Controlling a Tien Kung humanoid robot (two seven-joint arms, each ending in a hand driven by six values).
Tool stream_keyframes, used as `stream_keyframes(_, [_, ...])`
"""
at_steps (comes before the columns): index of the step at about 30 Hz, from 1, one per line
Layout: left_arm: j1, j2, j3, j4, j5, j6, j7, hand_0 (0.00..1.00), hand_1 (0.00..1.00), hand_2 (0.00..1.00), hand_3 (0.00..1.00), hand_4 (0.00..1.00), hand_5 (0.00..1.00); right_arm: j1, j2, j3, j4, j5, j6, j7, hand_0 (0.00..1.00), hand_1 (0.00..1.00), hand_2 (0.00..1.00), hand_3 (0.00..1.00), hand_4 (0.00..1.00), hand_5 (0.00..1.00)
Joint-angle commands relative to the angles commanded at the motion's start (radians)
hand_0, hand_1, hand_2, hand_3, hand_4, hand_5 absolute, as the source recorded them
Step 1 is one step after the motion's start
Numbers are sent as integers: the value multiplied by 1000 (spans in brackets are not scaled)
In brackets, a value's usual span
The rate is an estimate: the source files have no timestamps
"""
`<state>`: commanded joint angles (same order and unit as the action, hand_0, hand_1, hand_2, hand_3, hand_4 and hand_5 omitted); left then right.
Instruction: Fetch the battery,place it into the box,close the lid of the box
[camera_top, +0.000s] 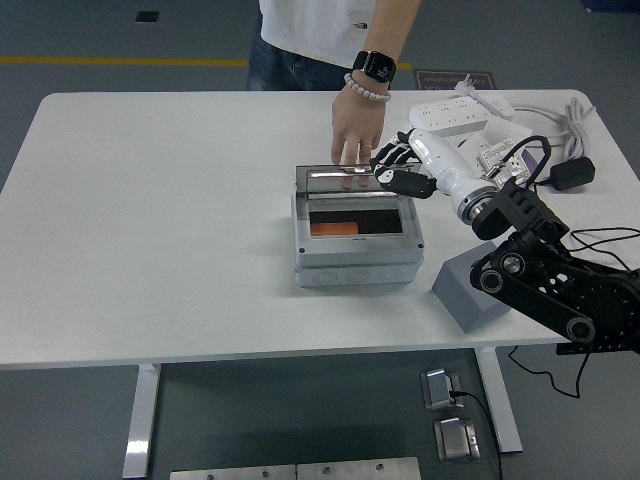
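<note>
Table first: you have the box near centre, its long axis running 9 to 3 o'clock. Lid stands half-lowered at the box's 12 o'clock edge. Your right hand, fingers loosely curled against the lid's right end, holds nothing. A person's hand reaches down behind the lid from 12 o'clock. Battery lies inside, left compartment.

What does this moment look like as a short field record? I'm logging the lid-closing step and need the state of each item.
box: grey, mid-table
lid: clear, hinged at the far side, tipped partway down over the opening
battery: orange, inside the box, left part
right hand: at the lid's right far corner, fingers curled against it
person's hand: fingers down behind the lid
grey block: right of the box, partly behind the arm
left hand: not in view
</note>
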<state>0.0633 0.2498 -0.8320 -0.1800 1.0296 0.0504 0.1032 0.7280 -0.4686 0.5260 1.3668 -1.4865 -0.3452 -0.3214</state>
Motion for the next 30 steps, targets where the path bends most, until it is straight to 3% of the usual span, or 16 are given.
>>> stream_keyframes(6, [0, 1, 2, 0, -2, 1, -1, 406, 558, 516, 499, 2, 2, -2, -26, -15, 56, -14, 14, -26, 682, 603, 595, 612, 580, 569])
stream_keyframes(30, [-5, -4, 10, 0, -11, 1, -7, 406, 560, 517, 499, 2, 2, -17, -57, -84, 161, -16, 63, -72, 616, 586, 592, 614, 575, 580])
